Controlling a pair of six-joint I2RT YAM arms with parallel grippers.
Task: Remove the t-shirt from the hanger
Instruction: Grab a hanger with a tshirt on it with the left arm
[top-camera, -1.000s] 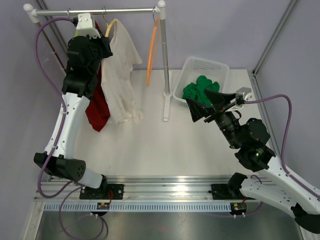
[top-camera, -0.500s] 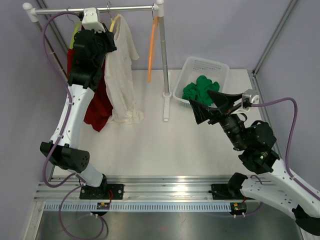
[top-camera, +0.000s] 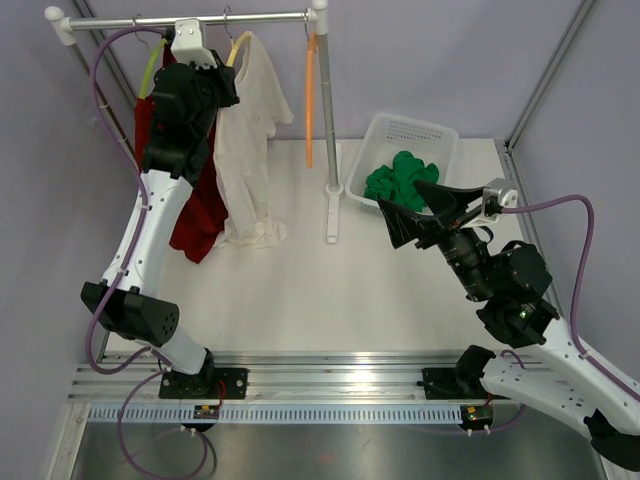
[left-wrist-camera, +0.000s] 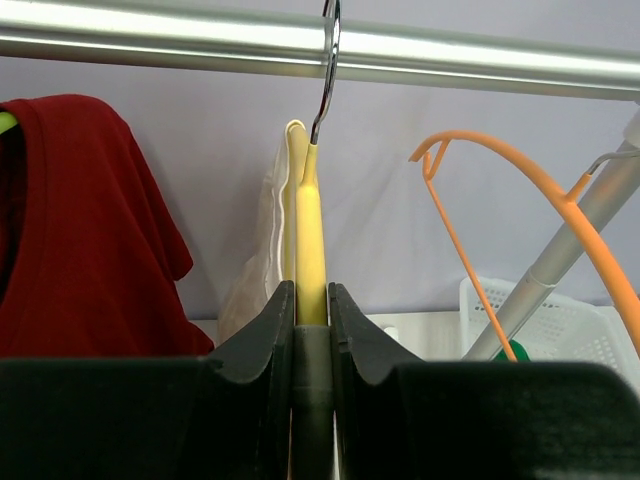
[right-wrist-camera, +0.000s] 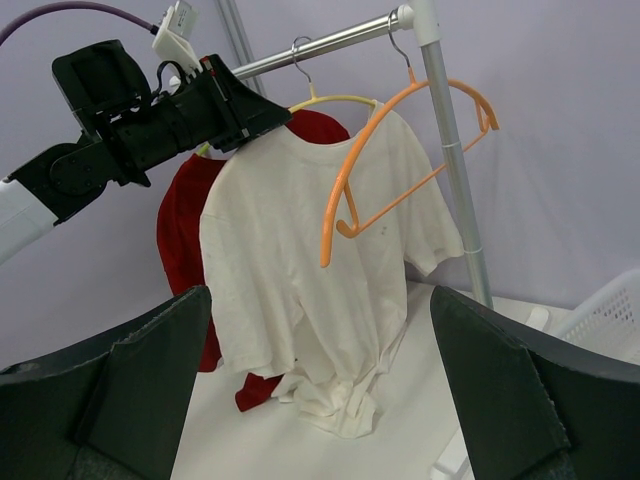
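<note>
L tool (left-wrist-camera: 312, 318) narrow, pinched on yellow hanger (left-wrist-camera: 310, 225) just below its hook; both fingers (left-wrist-camera: 268, 335) touch the hanger's sides. Hook sits over rail (left-wrist-camera: 180, 33) along top of frame.

White t-shirt (top-camera: 245, 150) is on that hanger, upper left of top view. It hangs straight down, long axis vertical, neck up at rail, hem bunched low near desk (top-camera: 330, 290); can't tell if hem touches.

Red shirt (top-camera: 195, 215) is just beside it on frame-left, orange hanger (top-camera: 312, 100) on frame-right near rack post (top-camera: 328, 120). Rail shows a gap btw yellow and orange hangers. Desk surface spreads across frame centre, btw rack and arm bases.

R tool (top-camera: 405, 205) is wide open, gripping nothing, right of centre, fingers aimed toward rack. Just beside it, upper right, is a white basket (top-camera: 447, 135) w/ green cloth (top-camera: 400, 175) inside.
</note>
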